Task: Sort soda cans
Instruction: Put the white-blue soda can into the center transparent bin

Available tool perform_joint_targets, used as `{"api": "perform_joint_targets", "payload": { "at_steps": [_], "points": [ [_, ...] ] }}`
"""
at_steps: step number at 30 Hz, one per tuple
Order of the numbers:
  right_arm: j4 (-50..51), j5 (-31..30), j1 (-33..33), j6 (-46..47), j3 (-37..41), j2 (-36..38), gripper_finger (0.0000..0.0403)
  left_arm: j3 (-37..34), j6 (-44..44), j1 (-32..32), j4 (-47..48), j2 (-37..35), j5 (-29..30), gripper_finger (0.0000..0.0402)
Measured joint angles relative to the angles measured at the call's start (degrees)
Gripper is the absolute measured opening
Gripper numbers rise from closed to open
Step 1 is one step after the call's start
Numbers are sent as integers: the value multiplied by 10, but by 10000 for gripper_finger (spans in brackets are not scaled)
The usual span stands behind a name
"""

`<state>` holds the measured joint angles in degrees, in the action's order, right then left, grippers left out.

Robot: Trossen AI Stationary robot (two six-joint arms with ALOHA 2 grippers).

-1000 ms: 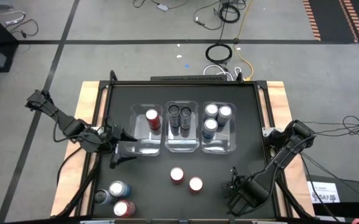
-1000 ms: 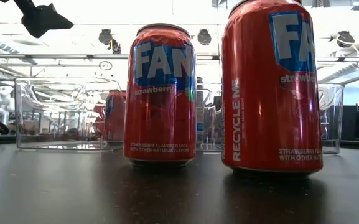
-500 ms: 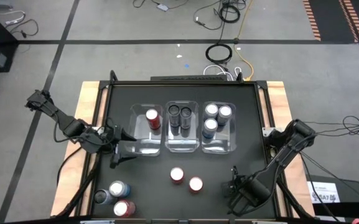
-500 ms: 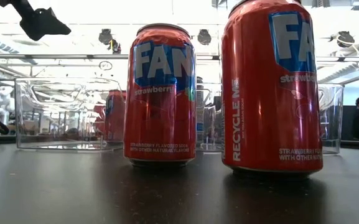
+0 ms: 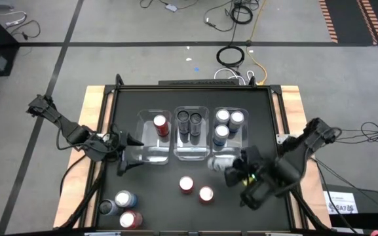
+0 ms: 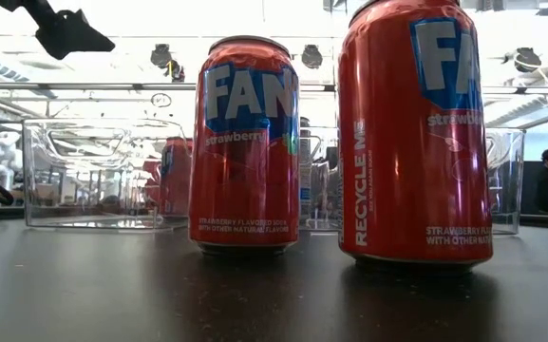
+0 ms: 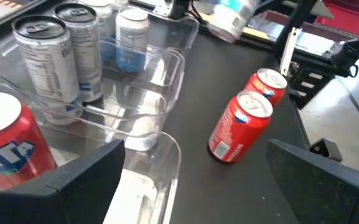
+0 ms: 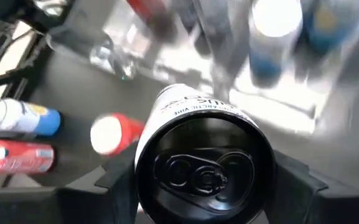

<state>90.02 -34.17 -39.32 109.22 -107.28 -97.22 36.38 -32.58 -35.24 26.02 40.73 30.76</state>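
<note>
Holding a black-topped can (image 5: pixel 220 164) between its fingers, the right gripper (image 5: pixel 236 172) hangs above the worktop just off the near edge of the right-hand bin (image 5: pixel 244 152), which already has three silver-blue cans (image 5: pixel 223 117) standing in it. In the right wrist view the can's dark top (image 8: pixel 203 174) faces the camera and the body runs away from it toward the bins, so I judge the can to be carried on its side or strongly tilted, its long axis pointing from the gripper toward the bin row. That is the relation the coming move turns on: the matching bin, the middle one, lies to the left and toward the far edge, so the can must be brought over the bin's near wall and turned upright before it goes in. The middle bin (image 5: pixel 203 152) holds two black-topped cans (image 5: pixel 190 119) and the left bin (image 5: pixel 144 152) one red can (image 5: pixel 160 122). Two red cans (image 5: pixel 187 185) stand on the worktop's middle, near its front edge, just beside the carried can's path. The left gripper (image 5: pixel 124 160), fingers spread wide and empty, waits beside the left bin near the worktop's left edge; three more cans (image 5: pixel 124 199) sit at the near left corner, closer to that arm.
</note>
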Motion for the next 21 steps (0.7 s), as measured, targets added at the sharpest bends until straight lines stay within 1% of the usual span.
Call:
{"api": "perform_joint_targets", "payload": {
  "at_steps": [4,7,9,10,12,15,17,21],
  "points": [
    [-14,-33,73,-172,-43,2,241,0,1,0,0,0,17,399],
    [-84,-29,143,-351,-66,2,241,0,1,0,0,0,39,399],
    [-161,-3,189,-469,-70,2,241,0,-1,0,0,0,56,399],
    [-192,24,215,-520,-70,2,241,0,-1,0,0,0,64,399],
    [-225,83,258,-596,-70,-4,242,0,-1,0,-2,0,70,399],
    [-228,146,309,-659,-70,-25,242,0,-21,1,-1,0,72,399],
    [-204,175,332,-678,-70,-44,242,0,-30,1,-1,0,73,399],
    [-148,189,354,-703,-69,-78,242,0,-31,1,-1,0,73,399]
  ]
}}
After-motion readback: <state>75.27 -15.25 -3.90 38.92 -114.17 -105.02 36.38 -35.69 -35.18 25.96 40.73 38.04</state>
